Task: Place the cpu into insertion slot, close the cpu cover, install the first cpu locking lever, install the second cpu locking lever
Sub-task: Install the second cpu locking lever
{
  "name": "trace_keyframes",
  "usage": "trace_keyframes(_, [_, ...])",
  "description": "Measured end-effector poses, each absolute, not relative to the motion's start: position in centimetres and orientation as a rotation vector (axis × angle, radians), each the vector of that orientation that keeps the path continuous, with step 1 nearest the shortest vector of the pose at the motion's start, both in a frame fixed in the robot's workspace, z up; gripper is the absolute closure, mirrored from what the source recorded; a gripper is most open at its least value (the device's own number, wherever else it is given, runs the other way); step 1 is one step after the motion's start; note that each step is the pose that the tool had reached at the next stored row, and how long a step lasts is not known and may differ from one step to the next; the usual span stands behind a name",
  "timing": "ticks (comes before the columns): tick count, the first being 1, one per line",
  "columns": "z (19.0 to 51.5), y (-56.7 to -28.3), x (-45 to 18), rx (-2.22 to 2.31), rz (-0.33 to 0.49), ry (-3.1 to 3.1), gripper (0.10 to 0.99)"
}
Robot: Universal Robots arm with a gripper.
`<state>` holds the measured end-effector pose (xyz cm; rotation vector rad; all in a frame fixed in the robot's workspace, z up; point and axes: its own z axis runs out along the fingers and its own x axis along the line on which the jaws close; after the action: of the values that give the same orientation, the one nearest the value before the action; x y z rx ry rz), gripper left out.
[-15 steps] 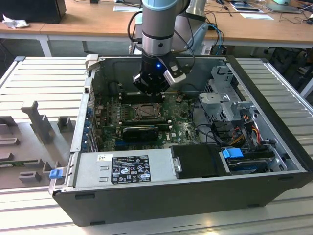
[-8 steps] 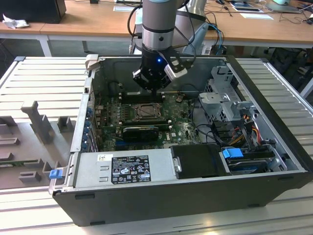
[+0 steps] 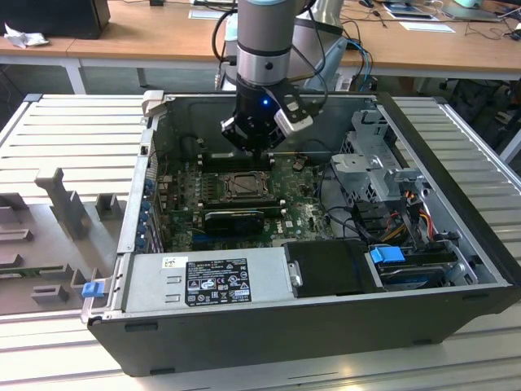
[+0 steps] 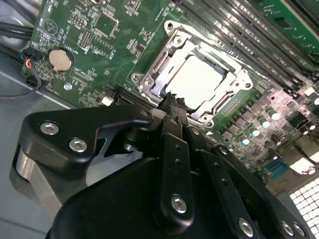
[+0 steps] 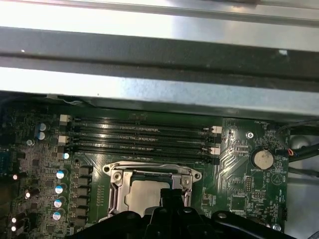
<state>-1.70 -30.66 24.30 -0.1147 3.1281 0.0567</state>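
The cpu (image 4: 205, 79) lies flat in the socket on the green motherboard, its pale silver top showing. The cpu cover (image 4: 149, 79) is down over it, its grey metal frame around the chip's edges. In the first wrist view, the cpu (image 5: 142, 196) and the cpu cover (image 5: 149, 174) sit just beyond the fingertips. My gripper (image 4: 172, 101) hangs just above the socket's edge, black fingers pressed together with nothing between them. In the exterior view, the gripper (image 3: 254, 148) hovers over the socket (image 3: 244, 186) inside the open computer case. I cannot tell how the locking levers stand.
Memory slots (image 5: 139, 137) run beside the socket toward the case wall. A coin battery (image 4: 61, 59) sits on the board. A power supply (image 3: 203, 281), a black box (image 3: 330, 267) and a drive cage (image 3: 378, 167) with cables fill the case's near and right sides.
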Motion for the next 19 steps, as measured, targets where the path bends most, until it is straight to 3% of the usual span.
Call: trace_keyframes(19, [24.4, -32.8, -1.7, -0.115, 0.057, 3.128, 0.980])
